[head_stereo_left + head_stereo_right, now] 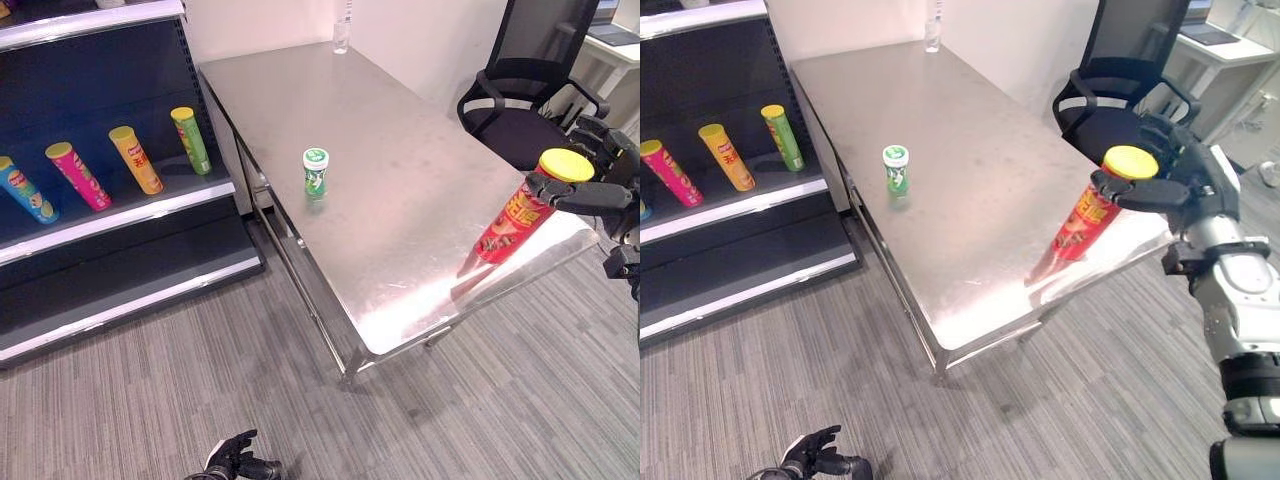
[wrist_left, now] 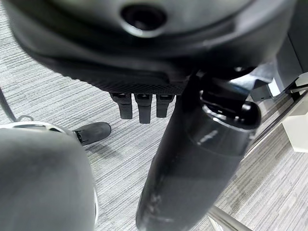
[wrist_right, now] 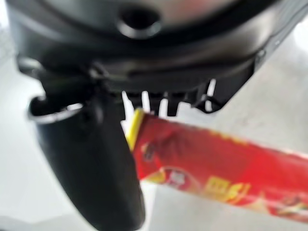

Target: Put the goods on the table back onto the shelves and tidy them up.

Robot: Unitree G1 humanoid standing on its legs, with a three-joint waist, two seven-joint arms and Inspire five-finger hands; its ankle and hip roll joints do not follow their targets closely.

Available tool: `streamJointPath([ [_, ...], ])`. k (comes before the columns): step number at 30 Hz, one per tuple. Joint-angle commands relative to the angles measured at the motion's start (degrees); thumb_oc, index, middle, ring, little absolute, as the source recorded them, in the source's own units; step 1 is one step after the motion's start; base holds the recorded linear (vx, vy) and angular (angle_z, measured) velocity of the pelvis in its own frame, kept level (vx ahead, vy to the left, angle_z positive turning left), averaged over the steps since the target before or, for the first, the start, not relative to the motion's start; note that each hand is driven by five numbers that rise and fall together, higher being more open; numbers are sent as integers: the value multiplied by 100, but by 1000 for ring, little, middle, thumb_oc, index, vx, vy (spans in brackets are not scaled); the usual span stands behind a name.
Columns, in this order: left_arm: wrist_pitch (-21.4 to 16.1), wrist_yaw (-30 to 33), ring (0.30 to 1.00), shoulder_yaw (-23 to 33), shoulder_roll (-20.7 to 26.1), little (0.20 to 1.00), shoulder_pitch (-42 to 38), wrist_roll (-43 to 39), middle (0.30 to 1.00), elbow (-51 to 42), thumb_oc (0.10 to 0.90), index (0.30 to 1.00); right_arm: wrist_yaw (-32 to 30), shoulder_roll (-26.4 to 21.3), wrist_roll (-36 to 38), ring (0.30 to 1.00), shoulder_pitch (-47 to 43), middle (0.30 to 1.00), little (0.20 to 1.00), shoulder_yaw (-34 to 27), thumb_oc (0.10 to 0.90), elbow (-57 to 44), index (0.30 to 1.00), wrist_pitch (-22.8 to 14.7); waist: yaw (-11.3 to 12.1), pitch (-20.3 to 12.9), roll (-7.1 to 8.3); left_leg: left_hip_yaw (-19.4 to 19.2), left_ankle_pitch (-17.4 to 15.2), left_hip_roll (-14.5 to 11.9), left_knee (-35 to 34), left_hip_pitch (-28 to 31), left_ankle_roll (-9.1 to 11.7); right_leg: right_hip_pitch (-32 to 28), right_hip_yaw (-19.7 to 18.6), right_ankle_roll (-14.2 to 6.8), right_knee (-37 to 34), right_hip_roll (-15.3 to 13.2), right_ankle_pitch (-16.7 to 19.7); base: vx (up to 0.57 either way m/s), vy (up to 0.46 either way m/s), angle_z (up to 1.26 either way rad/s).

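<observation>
On the far left the shelf [image 1: 120, 215] already carries four tall tubes standing upright in a row on its dark deck: a blue tube [image 1: 25, 190], a pink tube [image 1: 78, 176], an orange tube [image 1: 135, 159] and a green tube [image 1: 190, 140], all smooth printed cylinders with yellow caps. Low on the carpet the left hand [image 1: 238, 458] hangs idle, its fingers loosely bent and holding nothing.

The desk [image 1: 400, 130] is a bare sheet of brushed steel, glossy enough to mirror what stands on it. Near its left edge stands a short green canister [image 1: 316, 172] with a white-rimmed lid, upright and untouched. A clear bottle [image 1: 342, 30] stands at the far end by the wall.

At the desk's right corner the right hand [image 1: 1165, 185] is open around the red tube [image 1: 520, 215] just under its yellow cap, thumb on one side and fingers curled on the other; the tube stands upright, its base touching the steel. So the step in hand looks like the pick-up of this tube. The next move likely calls for a clean lift, a turn toward the shelf, and standing the slick cylinder beside the green tube without letting it tip. A black office chair [image 1: 520, 100] stands behind.
</observation>
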State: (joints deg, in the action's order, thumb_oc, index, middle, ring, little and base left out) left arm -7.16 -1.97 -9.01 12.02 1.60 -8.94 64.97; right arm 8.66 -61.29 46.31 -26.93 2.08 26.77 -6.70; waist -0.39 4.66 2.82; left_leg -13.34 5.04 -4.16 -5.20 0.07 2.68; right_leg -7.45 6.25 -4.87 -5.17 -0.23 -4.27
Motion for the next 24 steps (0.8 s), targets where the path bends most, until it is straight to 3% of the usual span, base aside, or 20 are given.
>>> streamJointPath([
  [1, -212, -90, 900, -369, 137, 900, -83, -15, 900, 144, 800, 900, 77, -594, 181, 900, -720, 900, 900, -155, 800, 66, 900, -357, 377, -310, 300, -239, -735, -72, 20, 505, 507, 394, 222, -811, 386, -177, -188, 0, 0, 0],
  [16, -225, -107, 900, -399, 133, 900, -93, -42, 900, 156, 800, 900, 176, -738, -13, 900, -704, 900, 900, 118, 800, 257, 900, -207, 375, -278, 326, -235, -718, -72, 20, 483, 515, 427, 225, -812, 409, -188, -169, 0, 0, 0],
  [17, -223, -111, 900, -404, 131, 900, -93, -41, 900, 153, 800, 900, 174, -740, -23, 705, -703, 705, 705, 134, 670, 260, 705, -198, 376, -281, 327, -237, -717, -71, 20, 486, 514, 426, 226, -812, 410, -188, -169, 0, 0, 0],
  [18, -219, -111, 900, -401, 131, 900, -91, -38, 900, 147, 800, 900, 173, -742, -33, 300, -682, 300, 300, 128, 400, 256, 300, -186, 374, -279, 325, -236, -720, -71, 20, 489, 515, 424, 220, -812, 404, -188, -168, 0, 0, 0],
  [24, -211, -85, 900, -380, 138, 900, -104, -43, 900, 135, 800, 900, 93, -765, -146, 300, -657, 300, 300, 95, 400, 376, 300, -162, 353, -268, 323, -238, -725, -75, 20, 491, 516, 436, 205, -813, 394, -193, -155, -1, -1, -1],
])
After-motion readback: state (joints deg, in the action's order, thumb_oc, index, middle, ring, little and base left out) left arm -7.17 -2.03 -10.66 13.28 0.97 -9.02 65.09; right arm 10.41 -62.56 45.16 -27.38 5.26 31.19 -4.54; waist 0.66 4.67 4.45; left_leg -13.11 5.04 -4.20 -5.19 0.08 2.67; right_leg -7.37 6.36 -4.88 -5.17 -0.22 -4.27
